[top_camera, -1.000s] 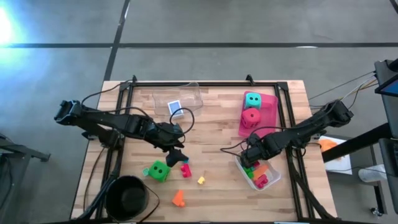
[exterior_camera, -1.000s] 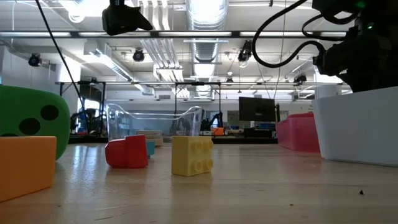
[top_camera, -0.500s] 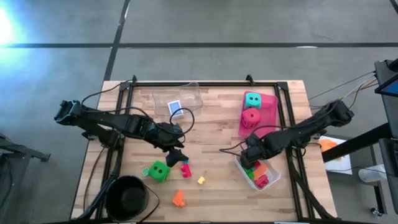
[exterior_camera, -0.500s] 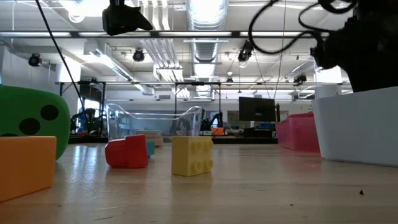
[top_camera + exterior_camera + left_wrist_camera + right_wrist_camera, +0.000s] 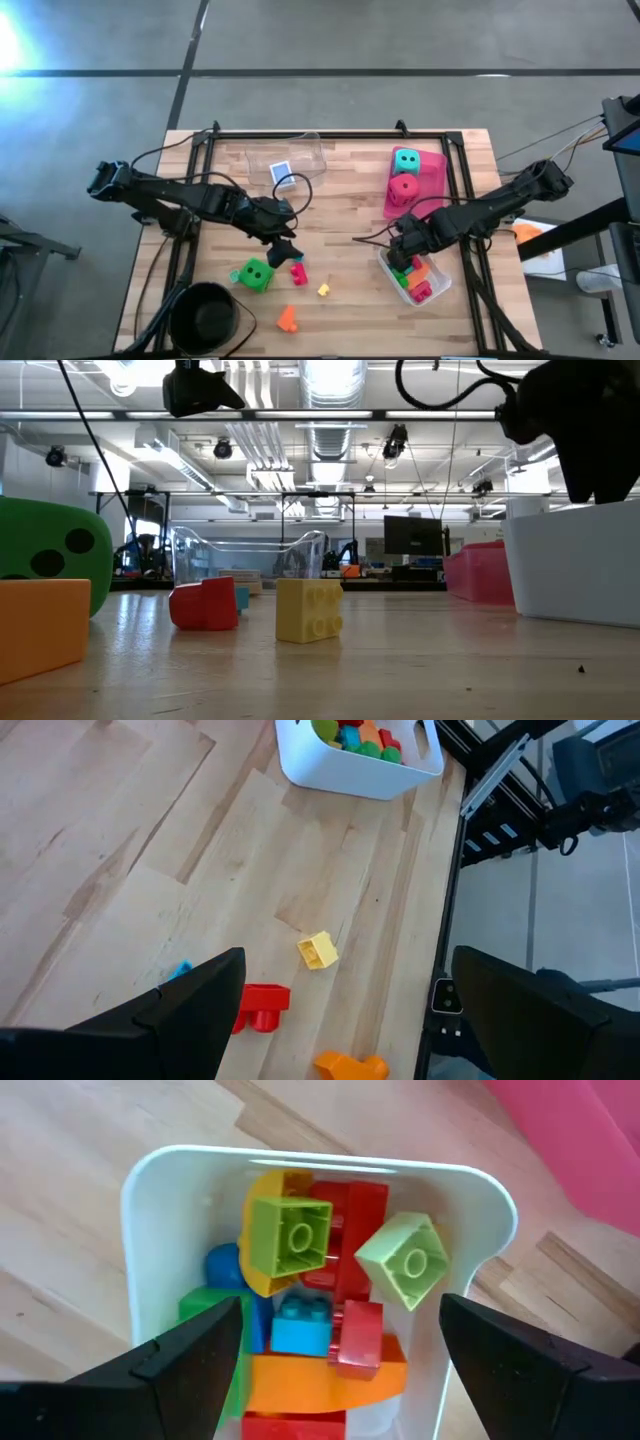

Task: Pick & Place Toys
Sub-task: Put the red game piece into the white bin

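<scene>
High view: the right pincer (image 5: pixel 402 250) hangs spread and empty over the white tray (image 5: pixel 140 1190) of bricks at the bench's four o'clock, probably so a brick drops inside. The left pincer (image 5: pixel 283 250), also spread and empty, hovers near centre above the red brick (image 5: pixel 262 1005). The yellow brick (image 5: pixel 317 950) and orange brick (image 5: pixel 350 1067) lie loose toward six o'clock.

arms: two, dark, jointed | cables: black, looped along each | left claw (image 5: pixel 284 250), right claw (image 5: pixel 400 247): dark fingers
</scene>
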`<state>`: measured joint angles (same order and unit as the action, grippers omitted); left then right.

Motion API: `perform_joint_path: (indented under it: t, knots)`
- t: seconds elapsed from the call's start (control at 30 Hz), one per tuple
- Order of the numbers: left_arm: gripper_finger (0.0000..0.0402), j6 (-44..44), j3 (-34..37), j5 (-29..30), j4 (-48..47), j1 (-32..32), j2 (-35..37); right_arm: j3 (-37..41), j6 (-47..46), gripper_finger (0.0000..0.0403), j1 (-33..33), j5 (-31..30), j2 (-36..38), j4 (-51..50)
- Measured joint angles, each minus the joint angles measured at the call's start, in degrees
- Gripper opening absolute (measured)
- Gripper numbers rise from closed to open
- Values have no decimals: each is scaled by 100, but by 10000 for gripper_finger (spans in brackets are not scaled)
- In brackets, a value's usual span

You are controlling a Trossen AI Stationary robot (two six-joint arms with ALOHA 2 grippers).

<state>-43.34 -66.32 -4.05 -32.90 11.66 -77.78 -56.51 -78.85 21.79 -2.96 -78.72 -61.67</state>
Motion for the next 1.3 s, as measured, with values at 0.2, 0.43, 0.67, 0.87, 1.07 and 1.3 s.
perform_joint_path:
  t: [0.2,0.43,0.67,0.87,1.07,1.3]
  knots:
    - [357,-517,0,0,-340,0,-125,-334,304,334,228,-15,48,-28]
    - [357,-2598,4,-212,-802,57,-801,-999,77,334,766,-797,46,-1093]
    - [357,-2876,-126,-632,-657,101,-1812,-1386,-201,334,1056,-1358,46,-1474]
    - [357,-2992,-278,-863,-692,130,-2426,-1402,-57,334,1062,-1419,46,-1479]
    - [357,-3375,-278,-850,-676,133,-2752,-1353,280,334,1062,-1532,46,-1488]
    - [357,-3830,-278,-800,-562,131,-3055,-1348,754,334,1061,-1683,44,-1480]
